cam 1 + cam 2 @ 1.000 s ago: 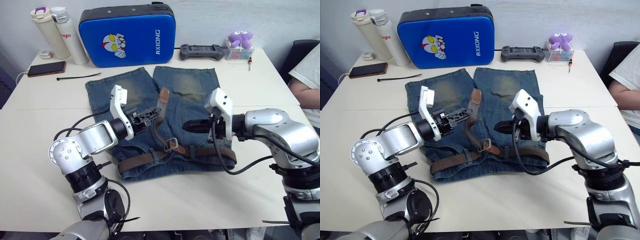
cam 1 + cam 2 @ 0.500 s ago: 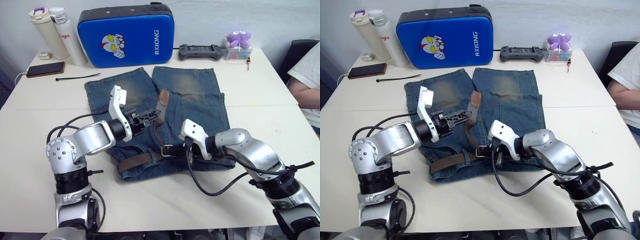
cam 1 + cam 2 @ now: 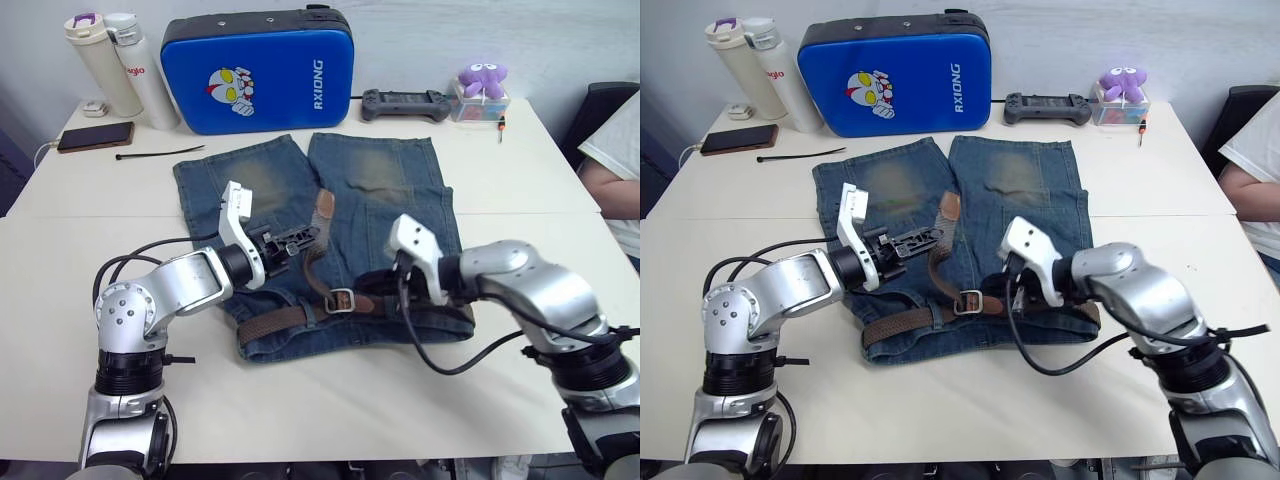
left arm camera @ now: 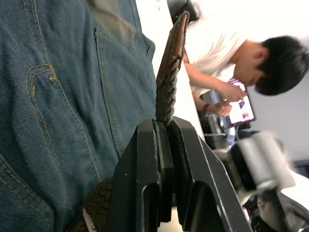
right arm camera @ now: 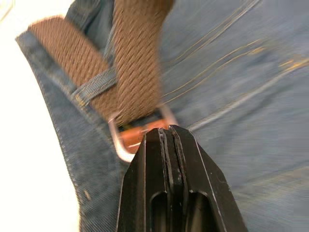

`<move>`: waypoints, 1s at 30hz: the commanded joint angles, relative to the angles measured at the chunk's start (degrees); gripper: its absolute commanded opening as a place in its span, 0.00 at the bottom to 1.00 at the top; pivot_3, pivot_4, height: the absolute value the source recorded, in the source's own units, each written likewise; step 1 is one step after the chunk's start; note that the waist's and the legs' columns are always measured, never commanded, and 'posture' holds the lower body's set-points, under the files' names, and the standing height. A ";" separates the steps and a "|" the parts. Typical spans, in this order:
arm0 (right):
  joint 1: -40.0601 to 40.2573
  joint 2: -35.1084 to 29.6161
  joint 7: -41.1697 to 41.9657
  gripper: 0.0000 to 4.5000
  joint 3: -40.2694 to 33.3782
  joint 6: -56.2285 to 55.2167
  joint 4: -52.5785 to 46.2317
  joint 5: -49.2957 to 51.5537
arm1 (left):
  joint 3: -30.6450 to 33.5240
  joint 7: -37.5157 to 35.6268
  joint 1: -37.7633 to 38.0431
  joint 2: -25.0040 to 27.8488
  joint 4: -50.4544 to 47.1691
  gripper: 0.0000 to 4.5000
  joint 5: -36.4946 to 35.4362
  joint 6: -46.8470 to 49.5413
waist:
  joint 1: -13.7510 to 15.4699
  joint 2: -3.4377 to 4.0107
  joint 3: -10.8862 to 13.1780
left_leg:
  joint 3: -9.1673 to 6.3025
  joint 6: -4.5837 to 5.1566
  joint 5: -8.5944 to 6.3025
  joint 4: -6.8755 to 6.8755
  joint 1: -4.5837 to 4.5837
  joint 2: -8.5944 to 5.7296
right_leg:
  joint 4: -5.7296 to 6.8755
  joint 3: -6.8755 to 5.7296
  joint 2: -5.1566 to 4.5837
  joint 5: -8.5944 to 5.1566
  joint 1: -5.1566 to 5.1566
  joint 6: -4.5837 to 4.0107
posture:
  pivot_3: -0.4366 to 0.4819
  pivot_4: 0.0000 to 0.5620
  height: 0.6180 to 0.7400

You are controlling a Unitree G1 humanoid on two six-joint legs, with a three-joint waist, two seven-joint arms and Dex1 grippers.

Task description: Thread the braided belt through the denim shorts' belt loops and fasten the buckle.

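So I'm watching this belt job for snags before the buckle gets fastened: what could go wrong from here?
The left gripper pinches only a narrow stretch of the braided belt near its dark tip, so a hard pull could slip it free. The right gripper, closed and just beside the buckle, might shove it askew. With nothing pinning the denim shorts, pulling the strap could drag them across the table.

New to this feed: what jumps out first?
Faded blue denim shorts lie flat mid-table, a brown braided belt running along their near waistband. The left gripper is shut on the belt's dark-tipped free end, holding it up over the shorts, while the right gripper, fingers closed, sits at the silver metal buckle. Behind the shorts, a bright blue hard case with a cartoon figure stands out.
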 commanded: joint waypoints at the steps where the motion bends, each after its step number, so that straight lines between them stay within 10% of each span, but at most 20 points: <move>1: -0.33 -0.97 0.40 0.01 -0.37 0.34 -1.94 0.63 | -1.73 -2.52 -0.60 1.55 -2.18 0.00 -1.26 -0.43 | -0.01 0.00 0.00 | -0.01 0.00 0.00 -0.01 0.00 0.00 | -0.01 -0.01 0.00 0.00 0.00 0.00 | 0.48 0.27 0.99; 30: 2.29 4.27 -0.31 0.01 7.17 -4.00 1.87 -3.84 | -5.59 -4.60 -0.59 5.63 -3.20 0.00 -1.08 -4.10 | -0.09 0.00 0.00 | -0.02 0.01 0.00 -0.03 -0.01 0.00 | -0.05 0.00 0.00 0.00 0.00 0.00 | 0.48 0.27 0.99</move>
